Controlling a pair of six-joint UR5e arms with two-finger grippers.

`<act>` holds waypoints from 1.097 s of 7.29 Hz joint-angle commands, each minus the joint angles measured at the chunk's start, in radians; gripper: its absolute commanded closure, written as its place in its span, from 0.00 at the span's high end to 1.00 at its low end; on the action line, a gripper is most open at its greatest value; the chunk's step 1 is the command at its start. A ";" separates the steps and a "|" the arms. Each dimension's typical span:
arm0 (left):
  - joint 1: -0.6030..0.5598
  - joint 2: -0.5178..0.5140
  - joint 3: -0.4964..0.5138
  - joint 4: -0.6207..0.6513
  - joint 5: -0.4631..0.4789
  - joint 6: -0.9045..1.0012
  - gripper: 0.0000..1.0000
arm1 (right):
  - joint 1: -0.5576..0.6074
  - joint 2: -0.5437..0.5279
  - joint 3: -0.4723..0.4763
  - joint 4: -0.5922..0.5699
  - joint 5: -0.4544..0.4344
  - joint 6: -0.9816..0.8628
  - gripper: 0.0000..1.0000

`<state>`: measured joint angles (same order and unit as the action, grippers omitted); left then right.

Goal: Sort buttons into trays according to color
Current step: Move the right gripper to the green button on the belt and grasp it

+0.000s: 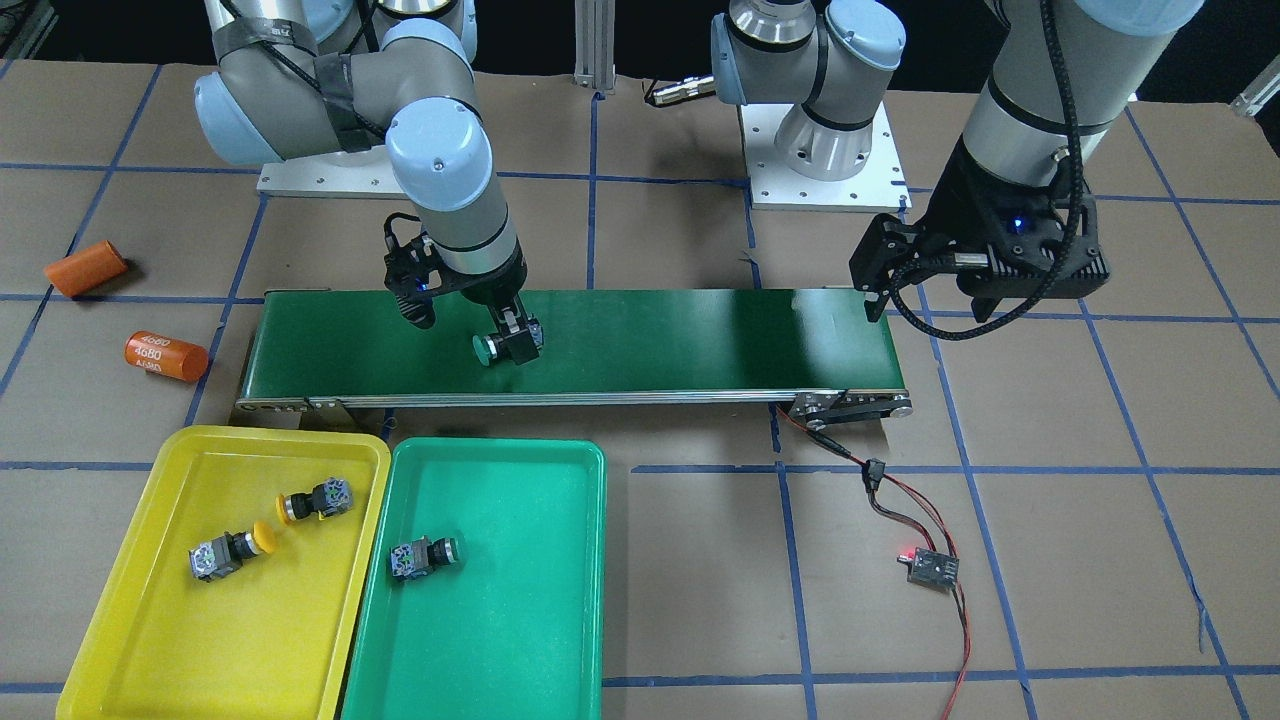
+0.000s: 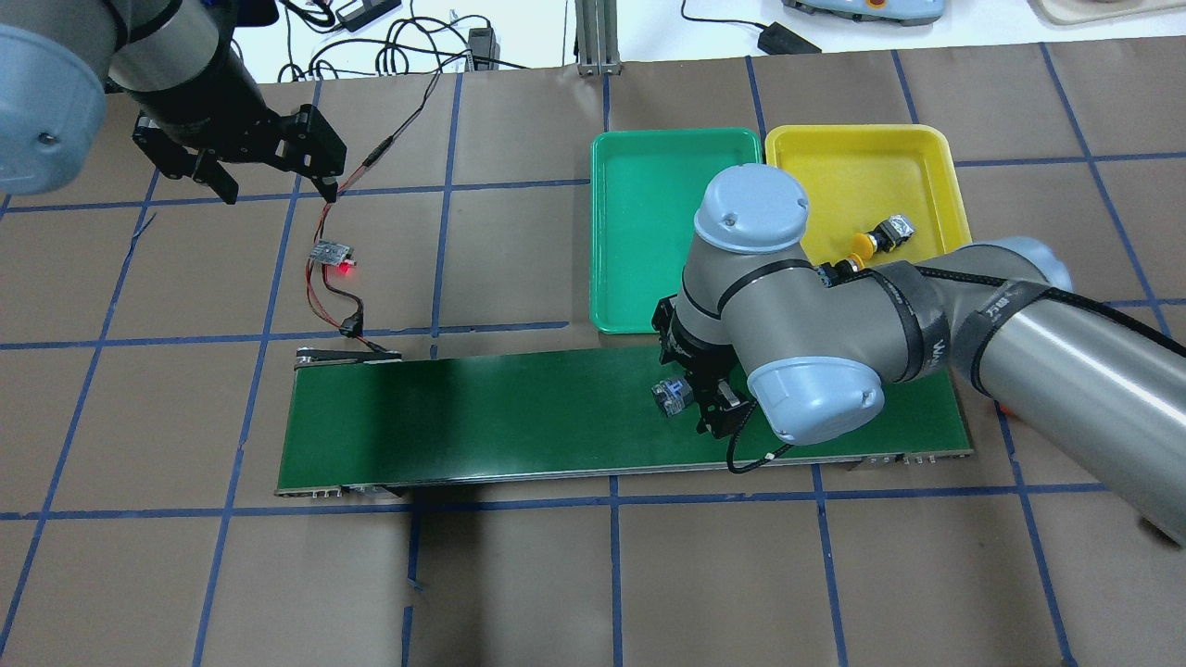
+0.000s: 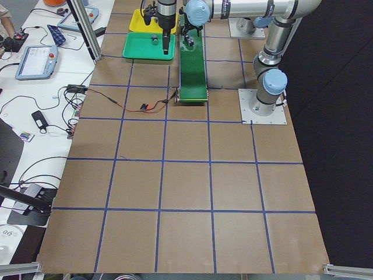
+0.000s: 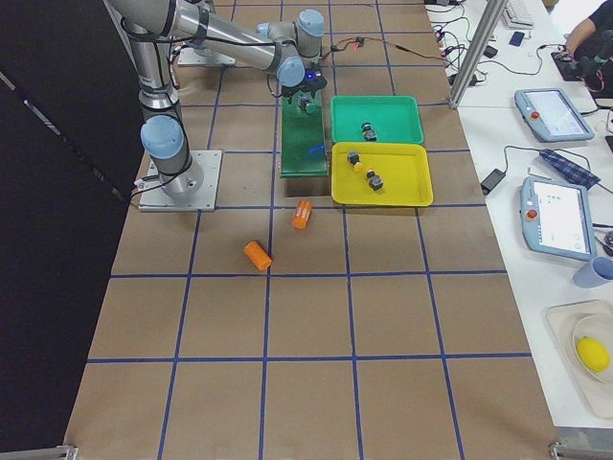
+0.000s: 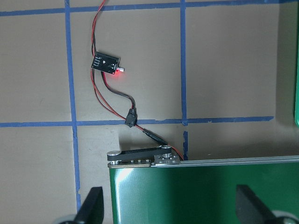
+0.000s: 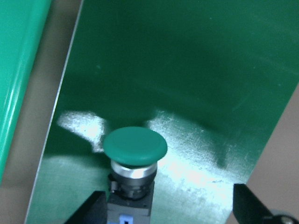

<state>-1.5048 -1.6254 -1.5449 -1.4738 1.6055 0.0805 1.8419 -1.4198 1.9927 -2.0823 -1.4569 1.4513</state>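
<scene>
Right jaws (image 1: 512,335): down on the long green belt (image 1: 650,340), and they are wide open around the body of a green button (image 1: 497,347). From the front its green cap sticks out sideways from the jaws; the wrist view shows the cap (image 6: 135,145) with the dark body under it, between the two finger tips.

Left jaws (image 2: 276,190): wide apart, nothing between them. They hang up in the air, well away from the right jaws. The far end of the belt is below them.

Green tray (image 1: 490,600): on the desk (image 1: 1050,560) beside the belt, on the side of the right jaws. One green button in the tray (image 1: 425,556) lies on its side, well apart from the jaws.

Yellow tray (image 1: 180,640): it sits touching the green tray, just past it from the right jaws. Two yellow buttons (image 1: 262,526) lie on their sides in it, near each other.

Little black board (image 1: 932,568): below the left jaws, on the desk, with a small red light. Red and black wires run from it to the belt end.

Two orange tubes (image 1: 125,310): lying on the desk past the belt end near the right jaws, apart from the trays.
</scene>
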 commanded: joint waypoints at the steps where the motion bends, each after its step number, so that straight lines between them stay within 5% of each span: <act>1: 0.003 -0.020 0.017 0.004 0.001 -0.010 1.00 | 0.000 -0.007 -0.008 0.004 0.000 -0.005 1.00; 4: 0.003 -0.013 0.014 0.006 -0.001 -0.005 1.00 | -0.010 0.009 0.052 0.014 -0.051 -0.058 1.00; 6: 0.003 -0.011 0.019 0.006 0.001 -0.007 1.00 | -0.015 0.004 0.040 0.001 -0.043 -0.066 0.08; 8: 0.003 -0.020 0.019 0.006 -0.001 -0.014 1.00 | -0.021 -0.002 -0.003 0.013 -0.048 -0.074 0.00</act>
<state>-1.5018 -1.6400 -1.5271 -1.4680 1.6050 0.0692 1.8244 -1.4189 2.0200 -2.0770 -1.5044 1.3816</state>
